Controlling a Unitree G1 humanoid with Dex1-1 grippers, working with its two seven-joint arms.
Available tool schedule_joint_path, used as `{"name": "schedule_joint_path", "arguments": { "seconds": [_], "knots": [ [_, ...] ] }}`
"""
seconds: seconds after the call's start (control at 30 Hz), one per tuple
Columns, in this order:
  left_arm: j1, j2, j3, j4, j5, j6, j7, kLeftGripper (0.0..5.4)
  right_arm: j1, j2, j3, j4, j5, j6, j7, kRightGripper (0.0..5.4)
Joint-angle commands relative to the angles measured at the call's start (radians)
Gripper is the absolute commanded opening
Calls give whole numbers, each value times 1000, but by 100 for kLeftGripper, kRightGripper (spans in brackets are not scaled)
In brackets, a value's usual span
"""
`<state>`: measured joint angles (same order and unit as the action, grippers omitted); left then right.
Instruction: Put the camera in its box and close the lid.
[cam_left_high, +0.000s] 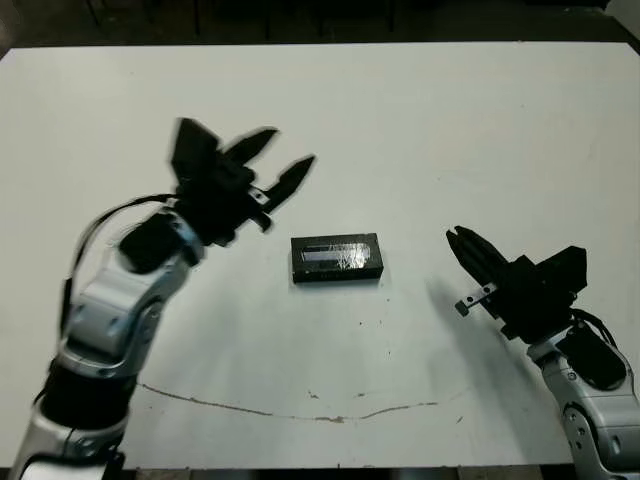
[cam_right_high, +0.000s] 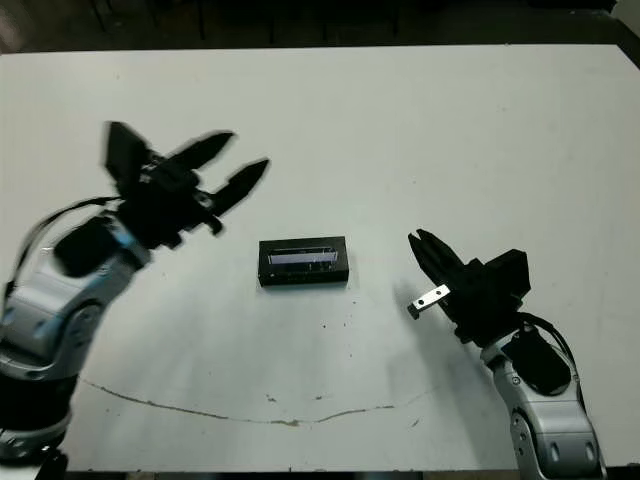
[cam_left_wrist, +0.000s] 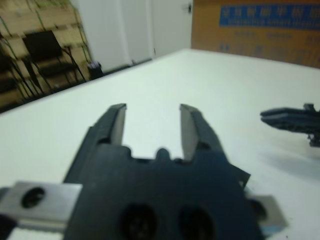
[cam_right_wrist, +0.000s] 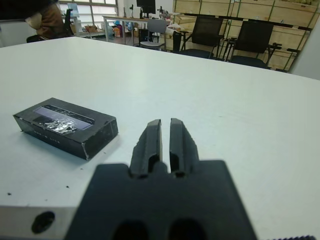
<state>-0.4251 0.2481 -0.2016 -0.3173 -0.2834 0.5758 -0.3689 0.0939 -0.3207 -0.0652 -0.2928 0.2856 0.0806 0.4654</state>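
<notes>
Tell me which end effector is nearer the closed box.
Right. The left end effector hovers up-left of the box, open; the right end effector sits nearer, to its right, shut.

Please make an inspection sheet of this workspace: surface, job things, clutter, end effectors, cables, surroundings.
Surface: white table, with small dark specks and a thin brown crack line near its front edge.
Job's things: closed black box with the lid on it, at mid-table; the camera is not visible.
Clutter: nothing seen.
End effectors: left end effector raised, fingers apart, empty; right end effector low, fingers nearly together, empty. Neither touches the box.
Cables: black cable along the left arm.
Surroundings: black chairs, shelving, a person seated far off.
</notes>
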Motion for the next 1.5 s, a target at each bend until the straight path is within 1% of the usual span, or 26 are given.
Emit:
{"name": "schedule_joint_path", "arguments": {
  "seconds": [0.03,0.13,0.2,0.27,0.37,0.43,0.5,0.6,0.7,0.77,0.87,0.93,0.97,1.03,1.13,1.17,1.2,1.33,1.4,1.5],
  "knots": [
    [-30,-32,-61,52,45,97,33,135,16,-2,-1,5,-5,5,-2,0],
    [-28,-72,-119,111,88,129,55,79,20,-1,2,-3,-9,13,-8,0],
    [-20,-85,-157,138,117,167,66,40,23,1,4,-11,-10,20,-15,0],
    [2,-88,-195,161,141,176,60,4,26,1,5,-14,-6,21,-15,0],
    [47,-85,-250,185,178,173,54,1,30,3,7,-19,-3,23,-16,0],
    [78,-77,-298,211,215,153,51,1,34,3,9,-26,-4,27,-17,0],
    [109,-71,-324,235,243,127,46,1,37,2,10,-30,-6,30,-19,0],
    [154,-61,-324,252,259,97,33,1,40,6,6,-25,3,25,-14,0],
    [186,-53,-303,248,255,87,21,1,46,6,5,-43,11,34,-16,0],
    [201,-44,-288,244,252,83,14,1,46,5,7,-39,6,26,-14,0],
    [225,-36,-257,225,246,82,8,1,48,7,10,-48,4,27,-20,0],
    [251,-33,-210,185,227,66,7,1,48,12,9,-36,9,16,-15,0],
    [274,-37,-173,163,212,25,9,1,49,15,8,-32,10,12,-15,0],
    [322,-44,-115,132,208,-97,29,1,52,22,6,-31,13,5,-17,0],
    [397,-47,-41,113,255,-363,93,1,53,29,3,-44,4,-3,-30,0],
    [422,-53,-8,96,263,-428,121,1,50,38,2,-35,-4,-25,-37,0],
    [444,-63,26,82,255,-482,140,1,45,48,4,-24,-12,-41,-47,0],
    [502,-104,140,56,190,-648,180,1,28,84,16,15,-24,-81,-69,0],
    [532,-122,193,24,167,-701,207,1,19,100,24,35,-36,-100,-79,0],
    [583,-145,260,-23,130,-771,233,1,18,130,37,31,-44,-77,-118,0]
  ]
}}
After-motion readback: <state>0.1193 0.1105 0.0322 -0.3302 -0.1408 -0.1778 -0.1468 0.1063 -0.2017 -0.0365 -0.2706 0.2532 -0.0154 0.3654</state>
